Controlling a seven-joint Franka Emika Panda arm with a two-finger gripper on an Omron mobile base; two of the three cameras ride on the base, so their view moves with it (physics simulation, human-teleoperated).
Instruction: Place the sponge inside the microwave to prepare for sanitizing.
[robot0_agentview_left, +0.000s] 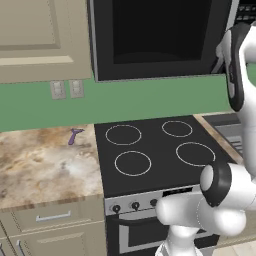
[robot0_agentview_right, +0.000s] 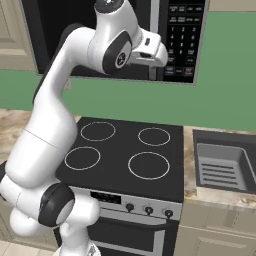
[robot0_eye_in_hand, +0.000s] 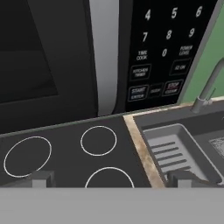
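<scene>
The microwave (robot0_agentview_left: 155, 40) is a large black box mounted above the stove, with its door shut over a dark window. In the hand view a silver vertical strip (robot0_eye_in_hand: 105, 57) runs between the door window and the keypad (robot0_eye_in_hand: 166, 48). My gripper (robot0_eye_in_hand: 113, 179) is open, its two dark fingertips far apart with nothing between them. It faces the microwave's lower right front from close by. In the right base view the white hand (robot0_agentview_right: 152, 52) hovers in front of the microwave (robot0_agentview_right: 180, 40), beside the keypad. The sponge is out of view.
A black stove top (robot0_agentview_left: 150, 150) with four ring burners lies below the microwave. A sink basin (robot0_agentview_right: 220, 165) with a faucet (robot0_eye_in_hand: 210, 83) is to its right. Left of the stove, a small purple object (robot0_agentview_left: 75, 135) lies on the marbled counter (robot0_agentview_left: 45, 170).
</scene>
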